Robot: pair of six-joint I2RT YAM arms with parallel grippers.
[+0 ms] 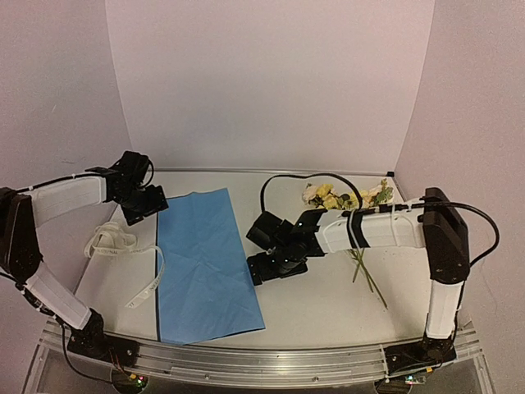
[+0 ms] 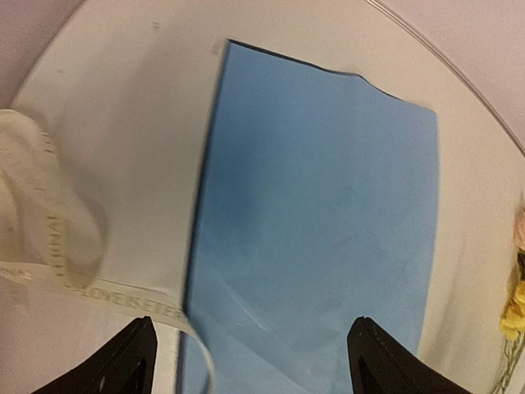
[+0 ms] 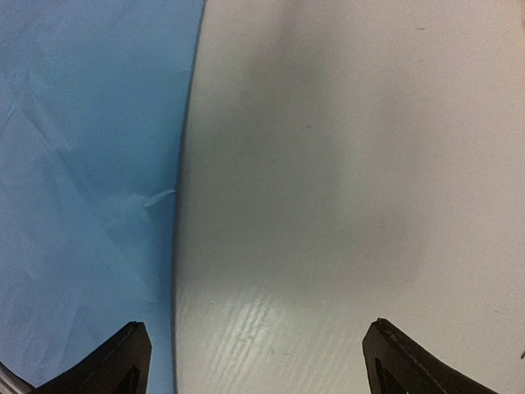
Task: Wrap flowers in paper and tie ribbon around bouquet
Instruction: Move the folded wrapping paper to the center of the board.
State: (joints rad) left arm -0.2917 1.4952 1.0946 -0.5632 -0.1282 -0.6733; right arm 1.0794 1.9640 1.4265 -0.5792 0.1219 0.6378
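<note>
The paper (image 1: 203, 263) lies flat on the table, light blue face up, with a thin dark edge along its left side. In the left wrist view the paper (image 2: 320, 213) fills the middle and shows a crease. My left gripper (image 1: 144, 205) hovers open over the paper's far left corner, with nothing between its fingertips (image 2: 254, 353). The cream ribbon (image 1: 115, 242) lies looped to the left of the sheet, and one printed strand (image 2: 49, 222) runs onto the paper's edge. My right gripper (image 1: 259, 248) stands open and empty at the paper's right edge (image 3: 258, 349). The flowers (image 1: 344, 195) lie at the back right.
Long green stems (image 1: 365, 275) run from the blooms toward the near edge, under my right arm. A black cable (image 1: 283, 180) arcs over the table behind the right wrist. White walls close in the back and both sides. The metal rail (image 1: 262, 361) runs along the front.
</note>
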